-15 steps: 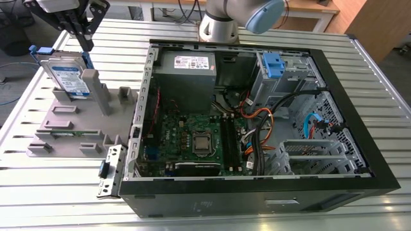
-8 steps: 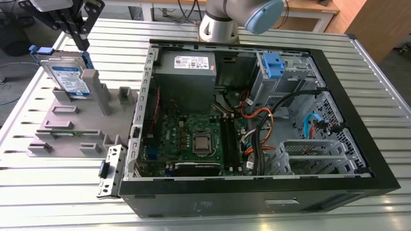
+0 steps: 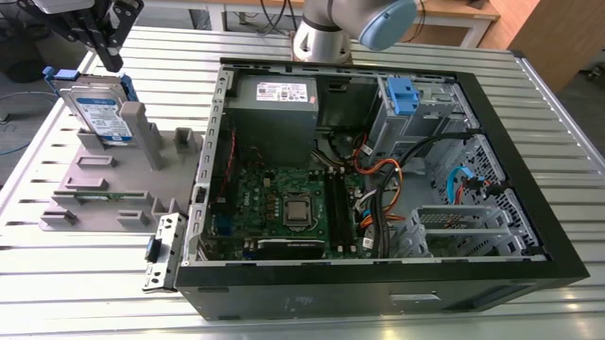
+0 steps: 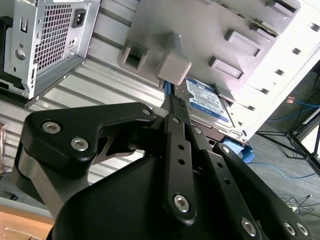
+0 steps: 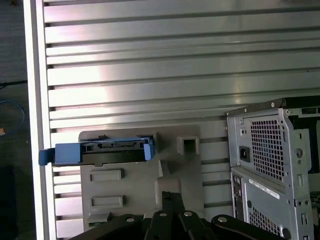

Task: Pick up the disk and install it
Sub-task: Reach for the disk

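Note:
The disk (image 3: 99,113) stands on edge in a slot of the grey holder (image 3: 104,191) at the exterior view's left, its white-and-blue label facing the camera and its blue carrier frame around the edges. My gripper (image 3: 113,65) hangs just above the disk's upper corner, shut, with nothing between its fingers. In the second wrist view the black fingers (image 4: 175,115) lie together and point at the disk (image 4: 205,102). The first wrist view looks down on the disk's blue carrier edge (image 5: 102,151), a little beyond my gripper (image 5: 167,196).
An open computer case (image 3: 529,163) lies at the exterior view's right, with a motherboard (image 3: 283,202), a power supply (image 3: 274,99), loose cables and a drive cage with a blue latch (image 3: 402,95). The slatted metal table (image 3: 85,283) carries everything. The arm's base (image 3: 326,35) stands behind the case.

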You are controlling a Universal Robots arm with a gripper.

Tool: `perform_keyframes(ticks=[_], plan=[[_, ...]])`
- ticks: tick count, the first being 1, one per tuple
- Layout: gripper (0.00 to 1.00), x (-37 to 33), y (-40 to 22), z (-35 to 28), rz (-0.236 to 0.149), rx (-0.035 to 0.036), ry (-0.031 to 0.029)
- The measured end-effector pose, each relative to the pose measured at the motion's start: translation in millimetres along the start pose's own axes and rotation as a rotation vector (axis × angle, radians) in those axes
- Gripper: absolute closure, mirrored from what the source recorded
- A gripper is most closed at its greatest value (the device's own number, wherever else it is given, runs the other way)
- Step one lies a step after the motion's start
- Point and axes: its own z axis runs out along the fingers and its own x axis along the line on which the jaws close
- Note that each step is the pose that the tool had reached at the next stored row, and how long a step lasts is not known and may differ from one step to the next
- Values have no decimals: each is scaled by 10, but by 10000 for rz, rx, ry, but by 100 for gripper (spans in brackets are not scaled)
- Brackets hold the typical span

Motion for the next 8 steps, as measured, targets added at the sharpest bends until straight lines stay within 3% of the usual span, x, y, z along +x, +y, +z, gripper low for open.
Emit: perform_keyframes(ticks=[8], plan=[[89,146,26,15,1,-1,-1]])
